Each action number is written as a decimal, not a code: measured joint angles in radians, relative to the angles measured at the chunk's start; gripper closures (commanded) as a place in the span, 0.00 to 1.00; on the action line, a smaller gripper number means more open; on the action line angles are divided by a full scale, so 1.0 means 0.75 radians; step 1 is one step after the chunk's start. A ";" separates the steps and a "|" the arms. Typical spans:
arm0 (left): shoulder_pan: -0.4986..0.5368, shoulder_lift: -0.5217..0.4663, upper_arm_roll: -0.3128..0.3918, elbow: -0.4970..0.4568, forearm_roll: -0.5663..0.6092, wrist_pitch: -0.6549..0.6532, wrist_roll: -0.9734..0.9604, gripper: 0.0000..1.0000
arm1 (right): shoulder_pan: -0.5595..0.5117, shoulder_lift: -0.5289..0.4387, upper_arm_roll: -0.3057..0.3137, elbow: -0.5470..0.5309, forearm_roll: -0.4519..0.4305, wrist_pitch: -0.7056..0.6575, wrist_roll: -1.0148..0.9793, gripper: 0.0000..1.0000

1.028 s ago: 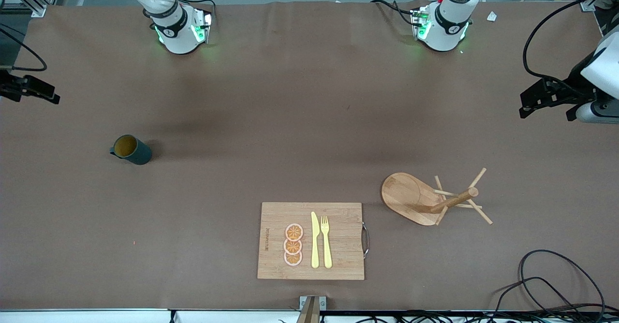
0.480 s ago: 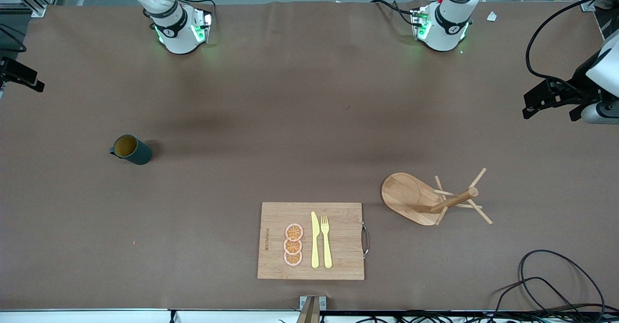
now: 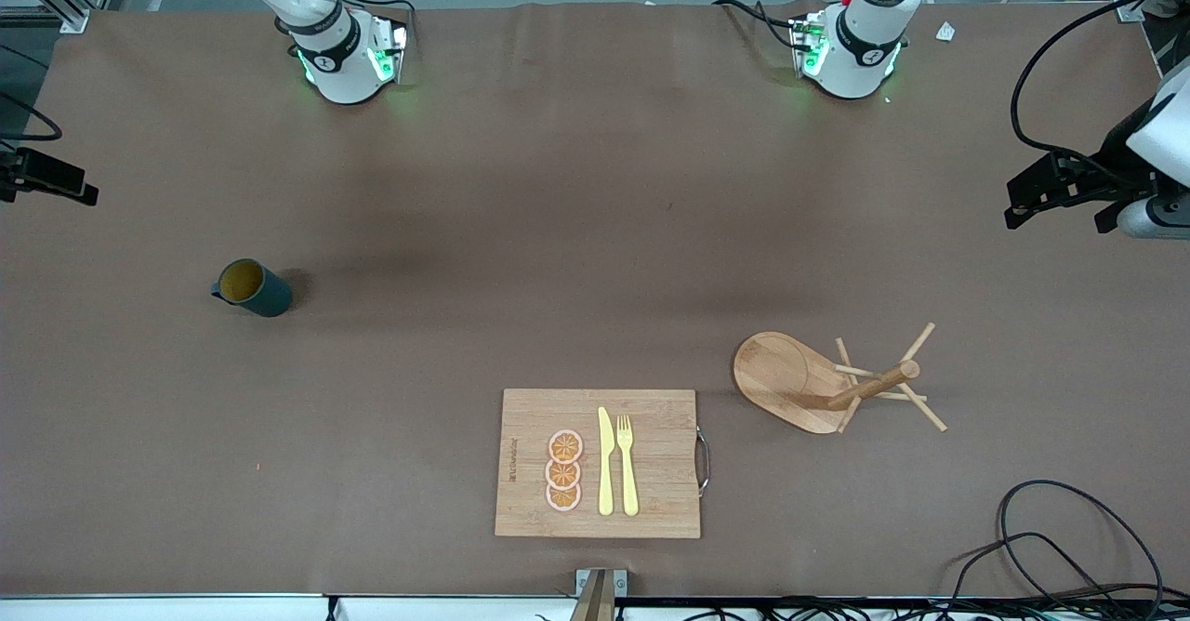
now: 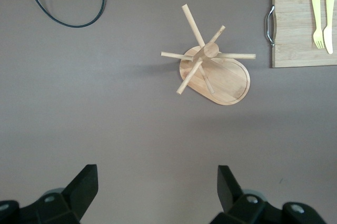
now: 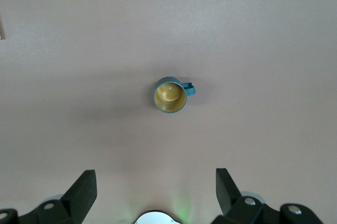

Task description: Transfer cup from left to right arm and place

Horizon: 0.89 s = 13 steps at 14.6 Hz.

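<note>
The cup point(image 3: 251, 288), dark teal with a mustard-yellow inside, stands upright on the brown table toward the right arm's end. It also shows in the right wrist view point(image 5: 171, 95), seen from above with its handle to one side. My right gripper point(image 3: 46, 179) hangs open and empty in the air at the table's edge, well apart from the cup; its open jaws show in the right wrist view point(image 5: 156, 192). My left gripper point(image 3: 1060, 195) hangs open and empty over the left arm's end of the table; it also shows in the left wrist view point(image 4: 157, 192).
A wooden rack point(image 3: 818, 384) with pegs stands toward the left arm's end; it also shows in the left wrist view point(image 4: 216, 66). A cutting board point(image 3: 651, 416) with a yellow knife, fork and orange slices lies near the front edge. Black cables point(image 3: 1060, 547) lie at the corner.
My right gripper has shifted slightly at the table's edge, up and then back down in the front view. My left gripper has barely moved. The cup has not moved.
</note>
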 measured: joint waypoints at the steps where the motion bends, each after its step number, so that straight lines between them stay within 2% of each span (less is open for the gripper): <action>1: 0.000 0.001 0.000 0.000 0.000 0.000 0.000 0.00 | 0.000 0.000 0.000 0.007 0.001 -0.005 0.000 0.00; 9: 0.001 0.001 0.001 0.000 0.000 0.000 0.000 0.00 | 0.021 -0.013 0.001 0.018 0.003 -0.069 0.063 0.00; 13: 0.003 0.001 0.002 0.000 0.000 0.000 0.000 0.00 | 0.042 -0.078 0.001 -0.022 0.003 -0.073 0.067 0.00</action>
